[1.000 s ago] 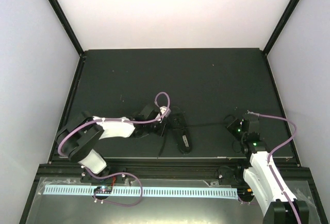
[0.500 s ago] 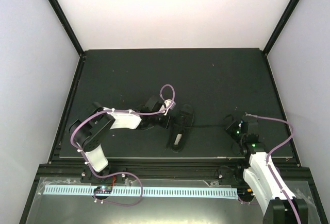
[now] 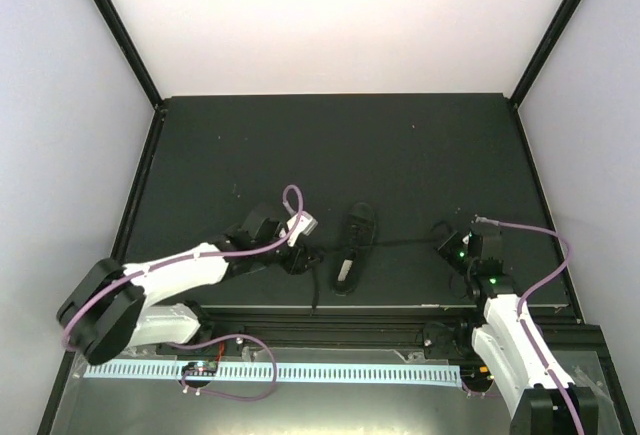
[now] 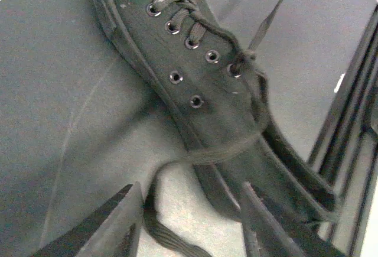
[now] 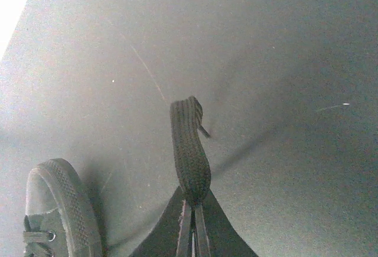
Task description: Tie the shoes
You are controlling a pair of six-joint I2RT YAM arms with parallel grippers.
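**Holdings at the table: one shoe, two laces, my two grippers**

1. Shoe (image 3: 350, 245). All black, lying on the dark table (image 3: 400, 145) close to its near edge, between my two grippers. The toe pointed away from my bases and the heel toward them, the whole a little slanted. A small pale patch showed on the insole at the heel end.

2. Left gripper (image 4: 189, 210). Fingers spread, gripping nothing. It sat low over the table just beside the shoe's left flank.

3. Left lace (image 4: 171, 239). Came out of a top eyelet, crossed the shoe's side, dropped to the table and lay loose in the gap between my left fingers. In the top view it trailed toward the near edge.

4. Right gripper (image 5: 192, 210). Fingers pressed together, pinching the right lace (image 5: 189, 150) near its tip. It stood well apart from the shoe, on the right.

5. Right lace. Flat and woven; the short free end stuck out past my fingertips above the table. In the top view a thin dark line ran straight from the shoe to this gripper.
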